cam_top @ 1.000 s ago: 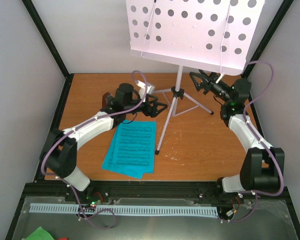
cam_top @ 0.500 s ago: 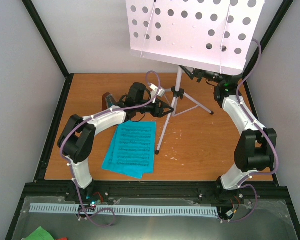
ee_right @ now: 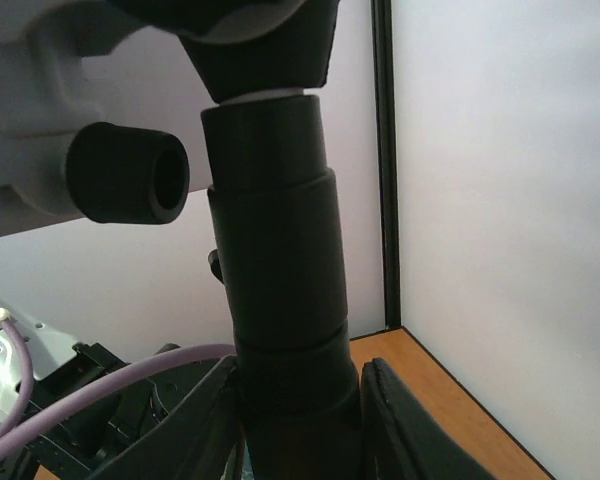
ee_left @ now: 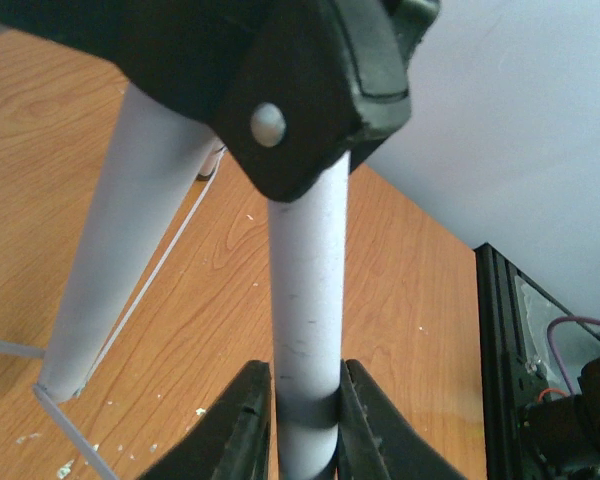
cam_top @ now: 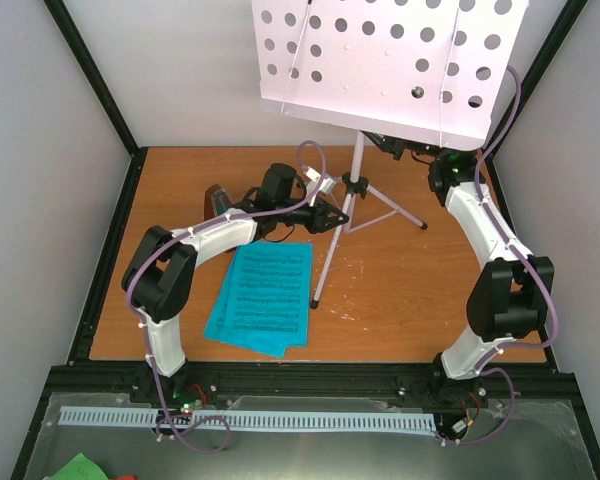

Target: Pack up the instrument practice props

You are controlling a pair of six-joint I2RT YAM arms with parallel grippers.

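Note:
The music stand's perforated desk tilts over the back of the table, and its pale tripod legs stand mid-table. My left gripper is shut on a pale tube of the music stand, just below the black leg hub. Under the desk, my right gripper is shut on the stand's black collar, a finger on each side. The cyan sheet-music pages lie flat in front of the left arm. The metronome peeks out behind that arm, mostly hidden.
Grey walls and black frame posts close in the table on three sides. A slotted grey rail runs along the near edge by the arm bases. A green scrap lies at the bottom left.
Both arms reached in to the stand. The left gripper moved right and closed on the tube; the right gripper went back under the desk and closed round the collar.

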